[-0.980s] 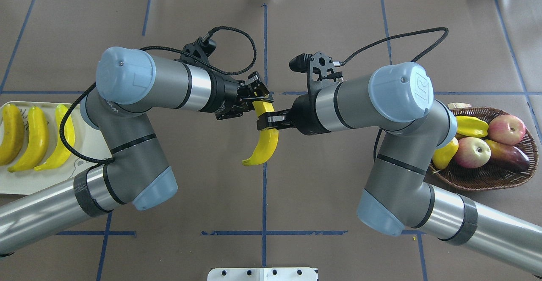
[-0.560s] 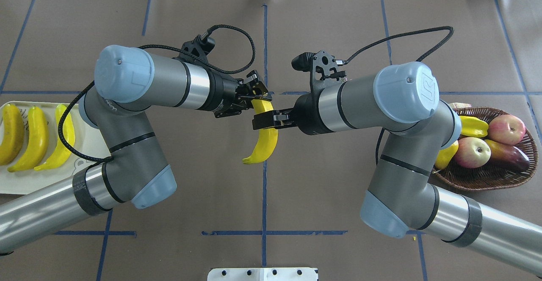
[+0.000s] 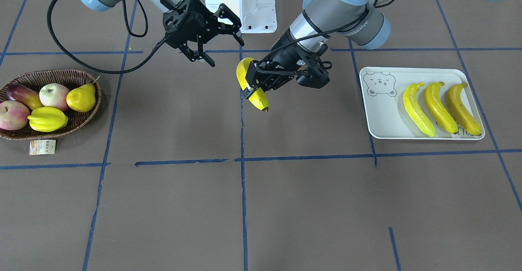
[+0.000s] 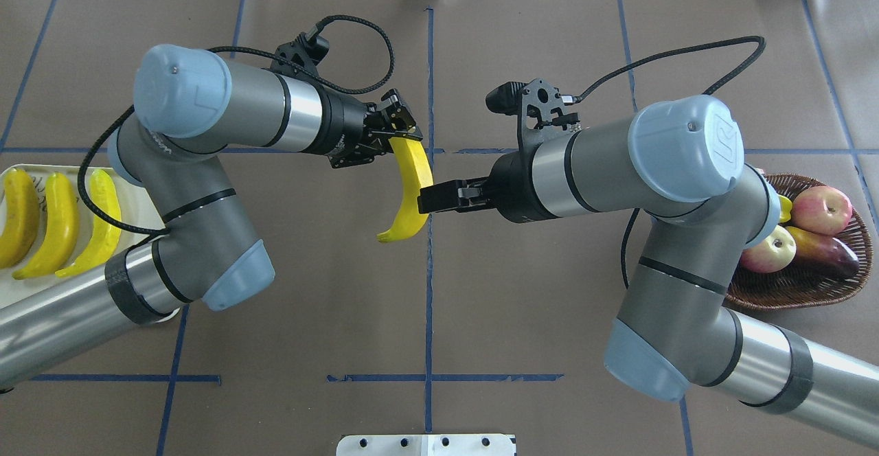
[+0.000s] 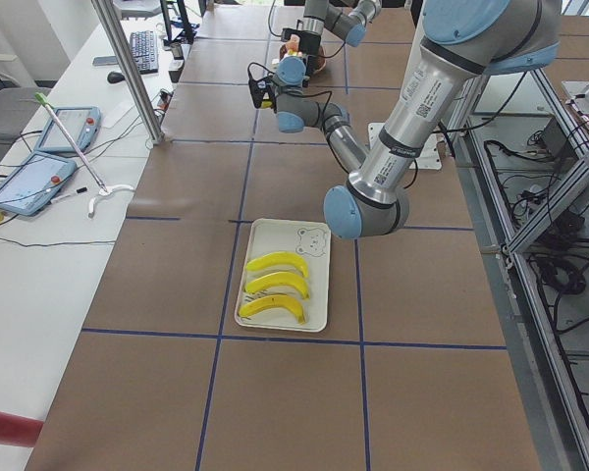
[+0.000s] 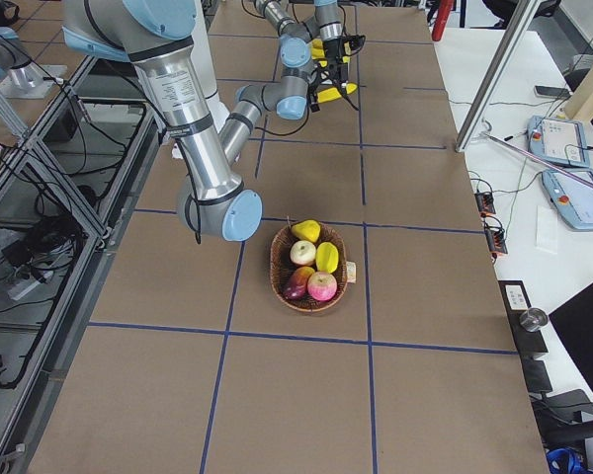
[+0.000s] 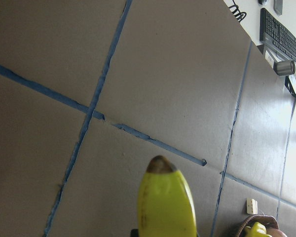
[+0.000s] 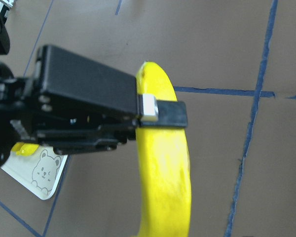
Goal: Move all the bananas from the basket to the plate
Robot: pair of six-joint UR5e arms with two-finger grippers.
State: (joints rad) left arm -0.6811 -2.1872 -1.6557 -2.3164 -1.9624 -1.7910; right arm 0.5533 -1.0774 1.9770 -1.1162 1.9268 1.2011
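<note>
Under R elbow (image 4: pixel 687 147), overhead, basket (image 4: pixel 790 294) partly hidden.

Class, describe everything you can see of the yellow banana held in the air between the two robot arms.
The long curved glossy yellow banana looks smooth, perhaps plastic, with a dark brown tip at its held end. It hangs above the brown table with blue tape lines, near the middle, and touches nothing below. The left hand is shut on its upper end, and the rest curves down, unsupported. The right hand is open and, in the front-facing view, apart from it.
</note>
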